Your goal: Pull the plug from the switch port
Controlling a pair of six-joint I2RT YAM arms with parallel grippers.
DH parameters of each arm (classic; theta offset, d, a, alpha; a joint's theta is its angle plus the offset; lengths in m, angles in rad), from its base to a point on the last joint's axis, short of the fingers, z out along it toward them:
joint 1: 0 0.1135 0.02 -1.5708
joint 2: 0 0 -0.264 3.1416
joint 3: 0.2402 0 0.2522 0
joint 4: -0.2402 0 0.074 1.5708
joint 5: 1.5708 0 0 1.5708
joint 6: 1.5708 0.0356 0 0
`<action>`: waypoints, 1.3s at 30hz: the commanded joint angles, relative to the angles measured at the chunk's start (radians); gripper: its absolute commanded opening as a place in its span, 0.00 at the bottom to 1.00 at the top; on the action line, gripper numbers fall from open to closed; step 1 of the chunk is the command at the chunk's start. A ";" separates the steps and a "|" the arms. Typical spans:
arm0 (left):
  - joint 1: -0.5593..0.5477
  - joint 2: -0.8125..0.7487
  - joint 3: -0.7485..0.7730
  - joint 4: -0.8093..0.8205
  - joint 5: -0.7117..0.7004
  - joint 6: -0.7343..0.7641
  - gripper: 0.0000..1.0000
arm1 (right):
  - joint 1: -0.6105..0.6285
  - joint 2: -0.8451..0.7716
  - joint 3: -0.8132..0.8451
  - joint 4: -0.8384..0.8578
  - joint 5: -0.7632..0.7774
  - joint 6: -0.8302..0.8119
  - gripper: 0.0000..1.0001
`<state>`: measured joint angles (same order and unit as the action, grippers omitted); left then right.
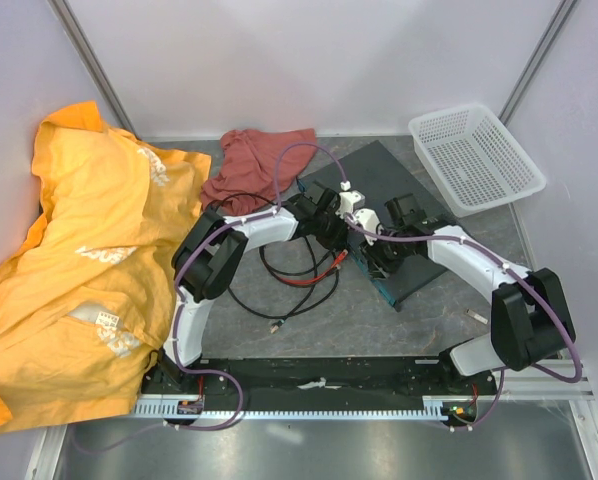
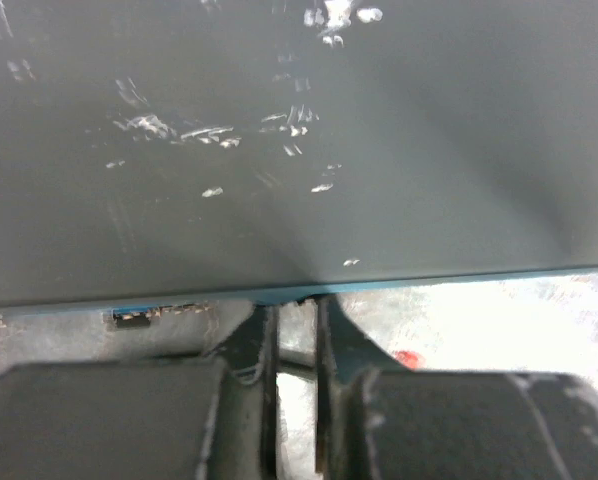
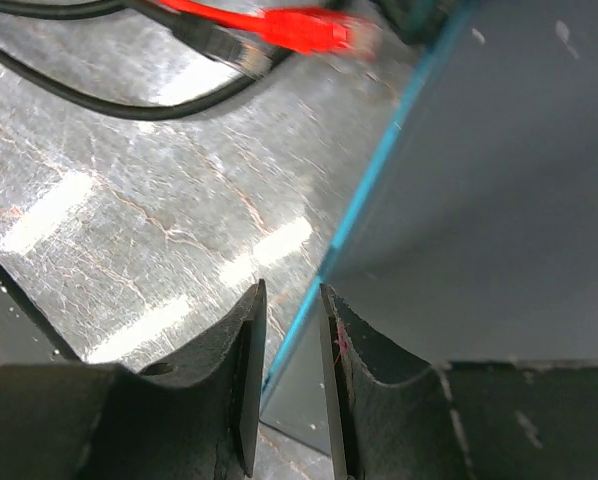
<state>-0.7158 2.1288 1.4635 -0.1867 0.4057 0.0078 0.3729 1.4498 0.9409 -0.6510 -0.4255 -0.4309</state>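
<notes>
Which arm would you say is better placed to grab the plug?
Left: the left gripper sits at the switch beside the red plug; the right gripper straddles the teal edge, likely bracing it.

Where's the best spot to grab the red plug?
Probably hold the red plug by its thick red body, just behind the clear tip, pinching both sides from above. It lies level, tip toward the teal edge of the switch, already out of the port.

Cable loops (image 1: pixel 291 278) clutter table (image 1: pixel 359 322) left of switch (image 1: pixel 384 170); basket (image 1: pixel 476 157) far right, cloth (image 1: pixel 251 165) far left; near strip bare.
</notes>
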 commanded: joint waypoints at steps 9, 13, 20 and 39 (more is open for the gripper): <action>0.010 0.002 0.003 0.173 0.022 -0.045 0.02 | 0.149 0.023 -0.027 0.178 0.097 -0.124 0.33; 0.015 -0.004 -0.009 0.178 0.030 -0.019 0.02 | 0.162 0.004 -0.097 0.252 0.189 -0.196 0.32; 0.015 -0.046 -0.064 0.182 0.041 -0.009 0.02 | 0.162 0.044 -0.129 0.353 0.356 -0.284 0.30; 0.039 -0.225 -0.350 0.182 0.067 0.063 0.02 | 0.144 0.064 -0.237 0.582 0.576 -0.284 0.24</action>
<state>-0.6991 2.0171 1.1893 0.1478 0.4202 0.0246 0.5819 1.4944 0.7498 -0.1093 -0.1322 -0.6605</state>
